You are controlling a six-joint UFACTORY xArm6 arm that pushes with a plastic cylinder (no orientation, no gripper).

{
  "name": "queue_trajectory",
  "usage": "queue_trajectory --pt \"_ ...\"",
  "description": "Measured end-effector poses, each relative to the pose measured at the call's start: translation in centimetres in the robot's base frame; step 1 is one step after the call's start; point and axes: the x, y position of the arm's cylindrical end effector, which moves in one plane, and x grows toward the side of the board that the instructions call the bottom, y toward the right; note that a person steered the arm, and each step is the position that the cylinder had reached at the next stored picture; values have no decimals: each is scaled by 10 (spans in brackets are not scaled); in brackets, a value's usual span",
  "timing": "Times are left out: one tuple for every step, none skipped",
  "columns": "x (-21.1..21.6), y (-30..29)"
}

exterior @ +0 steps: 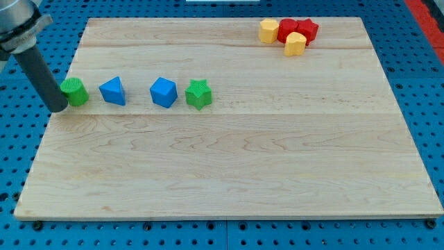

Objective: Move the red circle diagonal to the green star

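Note:
The red circle (287, 28) sits at the view's top right, touching a red star (307, 29), a yellow hexagon (269, 30) and a yellow block (295, 43). The green star (198, 94) lies left of centre, just right of a blue cube (164, 92). My tip (59, 108) is at the board's left edge, touching or almost touching the left side of a green circle (75, 92), far from the red circle.
A blue triangle (113, 91) lies between the green circle and the blue cube. The wooden board (229, 167) rests on a blue pegboard surface (14, 153).

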Motion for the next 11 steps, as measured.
queue_trajectory --pt "45 72" --pt "48 165" --pt "23 283" --pt "-30 411" --pt "-116 505" --pt "-199 521" --pt "-240 467" --pt "-220 385" --pt "-168 354" --pt "-127 349" --pt "-128 324"
